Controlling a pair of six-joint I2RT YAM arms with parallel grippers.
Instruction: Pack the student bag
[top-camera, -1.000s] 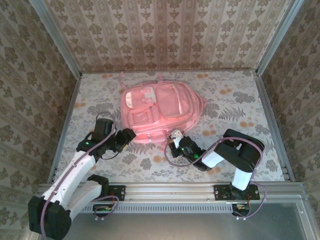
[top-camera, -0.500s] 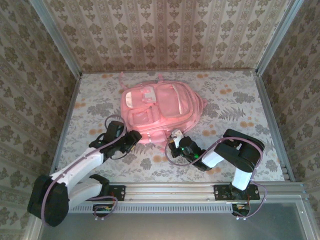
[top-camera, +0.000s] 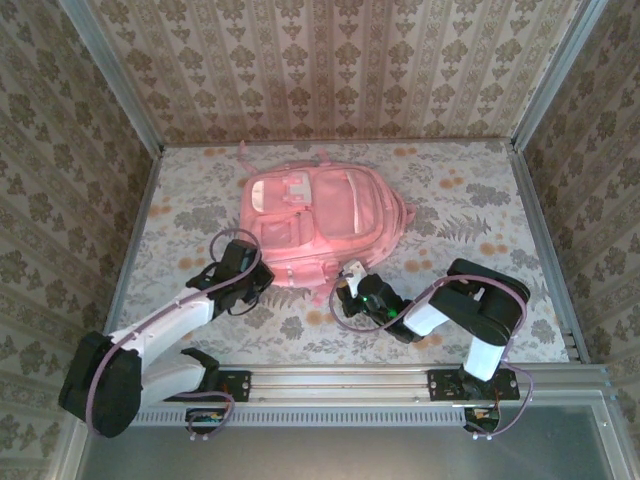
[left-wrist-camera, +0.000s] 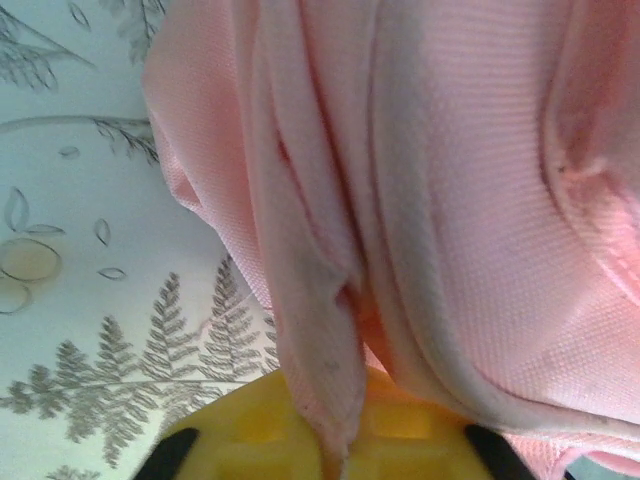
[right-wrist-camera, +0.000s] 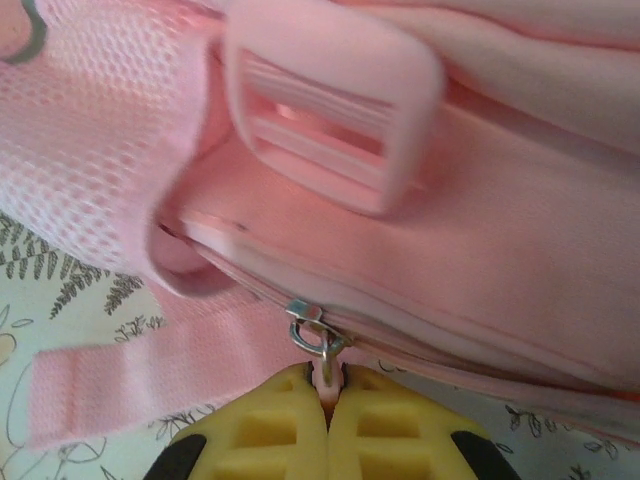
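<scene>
Nearest, along the front edge of the counter (top-camera: 470, 215), a metal rail (top-camera: 340, 384) with both arm bases bolted well apart. Just beyond, left tool (top-camera: 258, 282) pinched together on a loose fold of pink fabric at the near-left corner of the student bag (top-camera: 322, 222); right tool (top-camera: 350, 288) clamped on a small zipper pull (right-wrist-camera: 318, 330) at the bag's near edge, below a pink plastic buckle (right-wrist-camera: 330, 115). Bag flat on the floral-print counter, front pockets up, set mid-counter and reaching toward the far wall. Bare surface to left and right of it, wider on the right; a narrow strip behind. Boxed in on three sides by metal frame posts (top-camera: 110, 72) and patterned wallpaper (top-camera: 330, 60).
</scene>
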